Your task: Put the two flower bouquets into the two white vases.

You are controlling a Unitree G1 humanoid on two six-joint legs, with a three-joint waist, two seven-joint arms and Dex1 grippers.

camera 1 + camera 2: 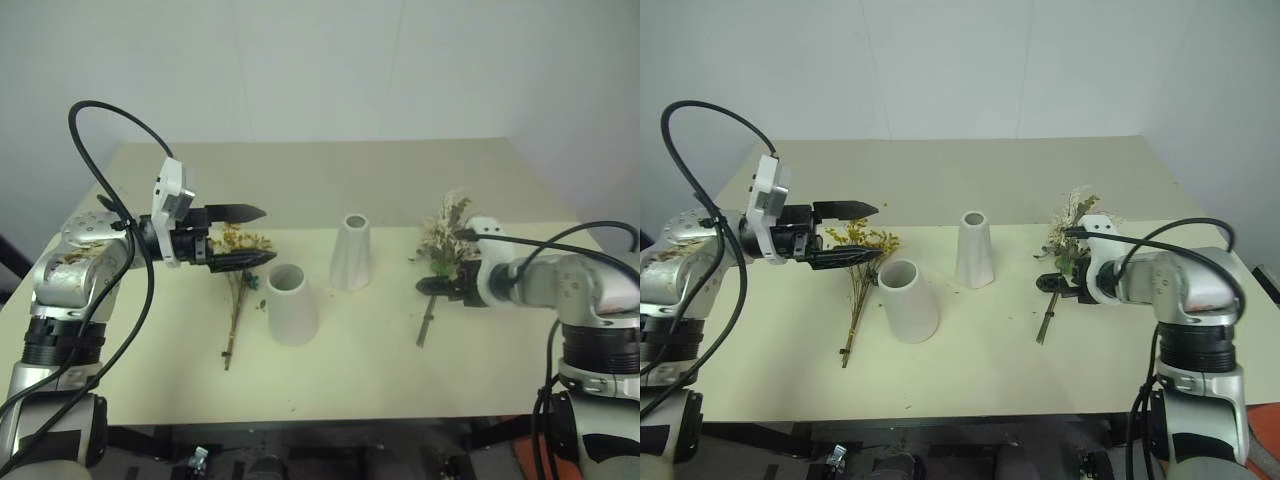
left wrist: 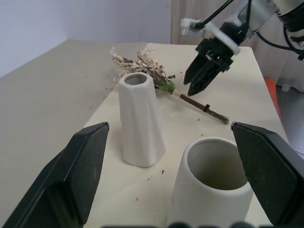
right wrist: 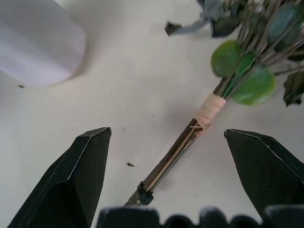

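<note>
Nearest me on the cream worktop point(image 1: 400, 380) stands the short wide-mouthed vase point(image 1: 291, 303), upright and empty, its open mouth the easier target, I judge; just to its left lies the yellow bouquet point(image 1: 238, 290), flat, thin brown stems trailing toward me and flower heads pointing away, so I would have to lift it and swing it upright before it could go in; the left gripper point(image 1: 243, 236) hovers above those yellow heads, pointing level toward the vases, fingers spread wide and holding nothing, which I read as lining up rather than grasping; on the other side the pink-and-cream bouquet point(image 1: 446, 240) also lies flat, stem ends toward me, a pale binding point(image 3: 209, 109) around the stems just below the green leaves; the right gripper point(image 1: 434, 287) hangs tilted down over that bundle, fingers wide and empty with the stems lying between them in the wrist view, a sensible place to pinch since the bound stems are the firm part; a little farther back, between the two bouquets, stands the taller cone-shaped vase point(image 1: 351, 253), upright, narrow-necked, well apart from both grippers; its small mouth will demand tidier stems, and the two vases stand close enough that a swinging bouquet could knock one.
</note>
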